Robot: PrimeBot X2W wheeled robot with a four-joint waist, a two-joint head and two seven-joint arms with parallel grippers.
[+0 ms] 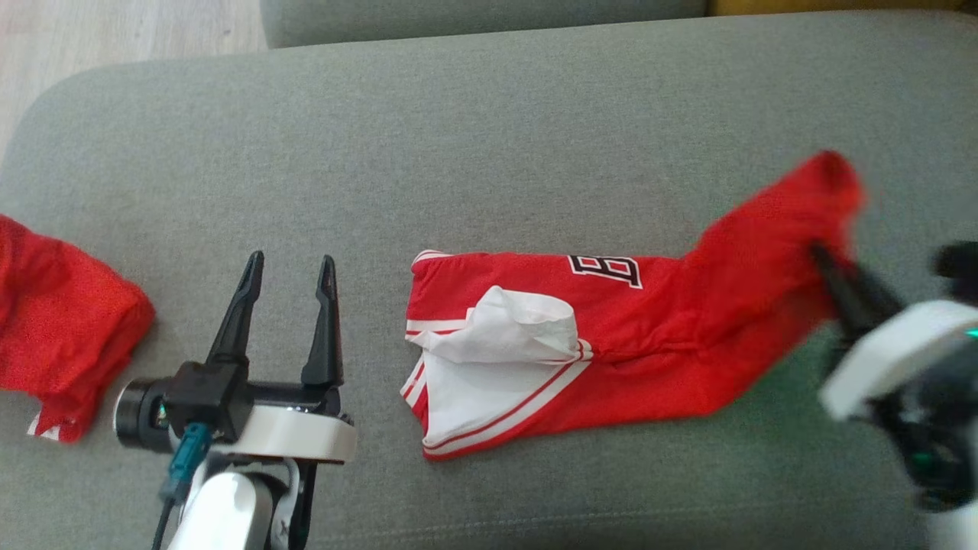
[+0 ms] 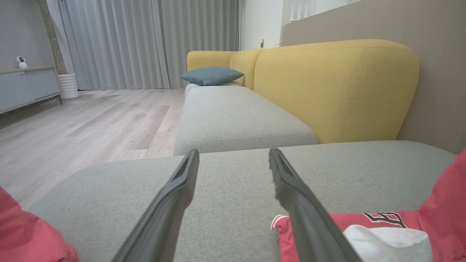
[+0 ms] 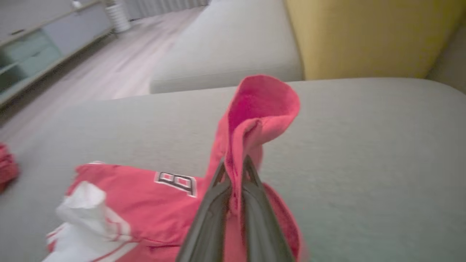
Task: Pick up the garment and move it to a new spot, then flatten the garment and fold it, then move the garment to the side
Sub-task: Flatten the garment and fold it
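Left gripper nearest, low at the left of the head view: fingers wide apart, empty, pointing level across the grey seat, just left of the garment. Right gripper reaching in from the right edge, fingers angled up and leftward, blurred, pressed together on a raised fold at the red garment's right end. Rest of the garment flat on the seat's middle, white lining turned out at its left end, a printed mark near the top edge. Second red cloth bunched at the far left, well apart. Judged step: the folding, with grip made and one end lifted. Next move likely calling for a steady sweep leftward, laying the held end over the rest of the garment before letting go, without the thin pinch slipping.
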